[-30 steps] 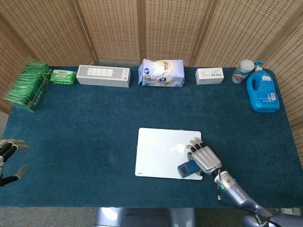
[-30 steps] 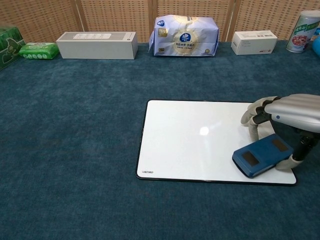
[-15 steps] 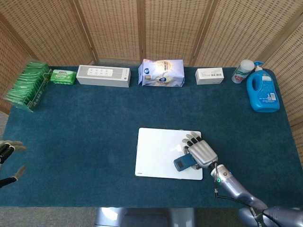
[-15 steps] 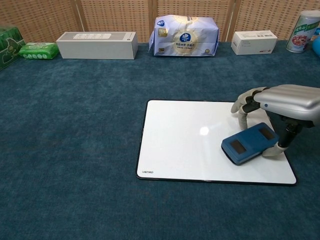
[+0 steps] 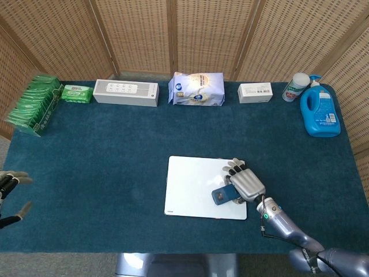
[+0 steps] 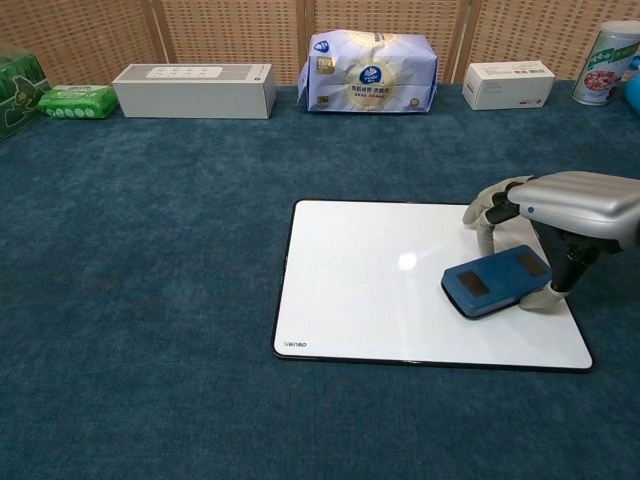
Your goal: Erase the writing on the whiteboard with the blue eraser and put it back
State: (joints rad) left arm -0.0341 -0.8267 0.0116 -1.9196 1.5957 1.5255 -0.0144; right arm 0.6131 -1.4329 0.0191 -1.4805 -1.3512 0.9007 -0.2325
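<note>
**Fingers wrapped over the blue eraser on the whiteboard**

Fingers (image 6: 486,222) of the right hand (image 5: 245,182) curl down over the far side of the blue eraser (image 6: 497,281), with the thumb at its near right end — the hand holds it against the whiteboard (image 6: 360,290). The eraser lies flat on the right half of the whiteboard, slanted, its long side running from lower left to upper right. In both views the board's surface shows plain white, with only a small printed mark at its near left corner and a bright glare spot just left of the eraser.

The left hand (image 5: 10,193) sits far to the left of the whiteboard, off the table's near left edge; its fingers are spread apart and hold nothing.

Well beyond the whiteboard, along the far edge of the blue-carpeted table (image 5: 104,150), stand a green packet rack (image 5: 33,105), a green wipes pack (image 5: 76,93), a long white box (image 5: 125,92), a white-and-blue bag (image 5: 196,89), a small white box (image 5: 255,92), a canister (image 5: 295,86) and a blue bottle (image 5: 319,111) — none near the board.
</note>
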